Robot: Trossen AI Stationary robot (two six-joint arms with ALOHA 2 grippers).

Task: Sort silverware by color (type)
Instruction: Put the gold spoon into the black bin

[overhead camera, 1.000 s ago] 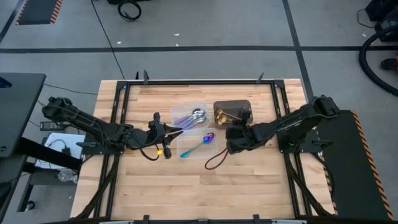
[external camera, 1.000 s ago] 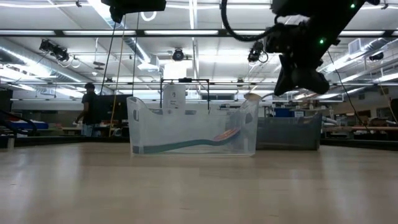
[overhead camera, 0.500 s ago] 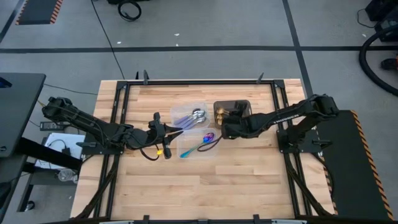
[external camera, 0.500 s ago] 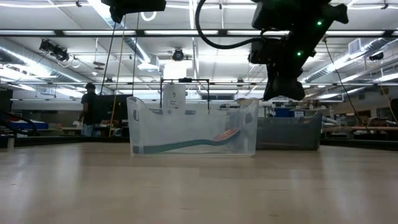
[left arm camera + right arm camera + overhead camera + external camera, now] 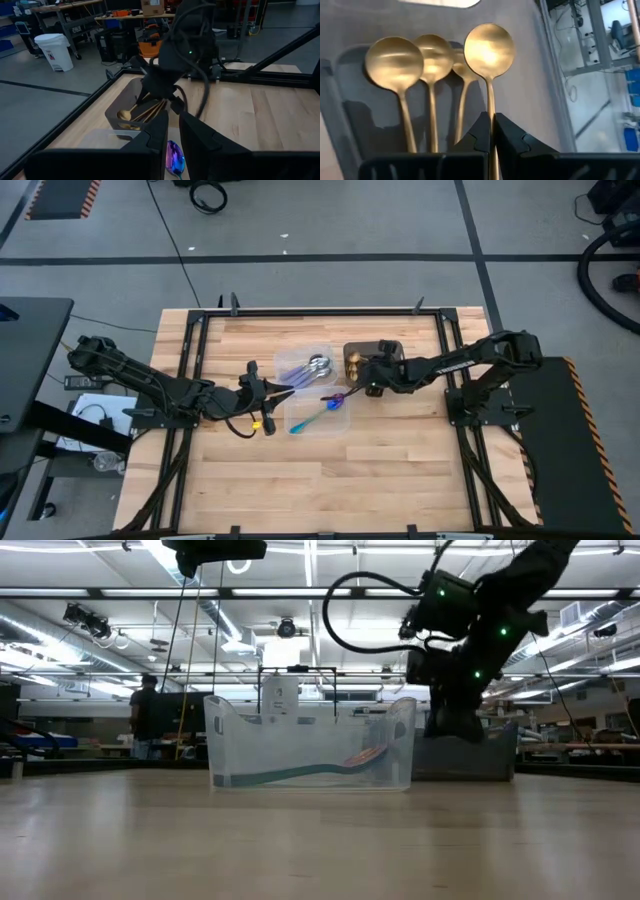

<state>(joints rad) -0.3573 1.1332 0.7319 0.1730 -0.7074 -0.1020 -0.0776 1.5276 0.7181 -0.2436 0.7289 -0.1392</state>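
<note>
My right gripper (image 5: 366,376) hovers over the dark tub (image 5: 391,350), shut on a gold spoon (image 5: 489,46). Three more gold spoons (image 5: 395,62) lie in that tub with their bowls at one end. Silver spoons (image 5: 312,367) lie in the far clear tub. An iridescent purple spoon with a teal handle (image 5: 318,418) lies in the near clear tub (image 5: 310,755). My left gripper (image 5: 283,387) waits at the left of the clear tubs, its fingers a narrow gap apart, and touches nothing. My right gripper pinches the gold spoon's thin handle (image 5: 491,107) between its two fingers (image 5: 506,131). The spoon runs along the fingers, its bowl pointing ahead of them over the dark tub. The fingers slant down toward the tub. Whether the bowl touches the spoons below, I cannot tell.
The two clear tubs and the dark tub (image 5: 122,107) stand close together at the table's middle. A black cable (image 5: 335,395) from the right arm loops over the near clear tub. A black frame (image 5: 320,311) rims the table. A person (image 5: 146,715) stands far off in the room.
My right gripper, shut on the gold spoon, has moved from the near right of the dark tub toward the table's far edge until it is over that tub, and has come down toward the tub. Its cable loop has followed, from the bare table onto the near clear tub.
</note>
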